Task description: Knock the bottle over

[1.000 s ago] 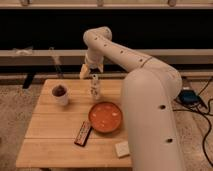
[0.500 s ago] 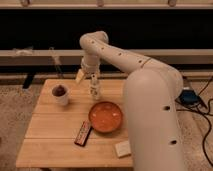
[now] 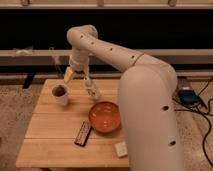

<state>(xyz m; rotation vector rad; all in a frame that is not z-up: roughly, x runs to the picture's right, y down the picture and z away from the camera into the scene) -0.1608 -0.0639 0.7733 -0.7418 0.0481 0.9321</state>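
Note:
The bottle point(image 3: 91, 88) is small, slim and white. It stands near the back middle of the wooden table point(image 3: 50, 145) and leans, with its top tilted to the upper left. My gripper point(image 3: 74, 71) hangs from the white arm just above and left of the bottle's top, close to it or touching it. A pale yellowish part of the gripper points down to the left, toward the white cup.
A white cup with brown contents point(image 3: 60, 93) stands left of the bottle. An orange bowl point(image 3: 105, 116) sits in front of it on the right. A dark flat bar point(image 3: 83, 133) and a small pale block point(image 3: 120, 149) lie near the front. My white body fills the right side.
The arm and gripper have moved left across the bottle's top. The bottle, upright before, now leans.

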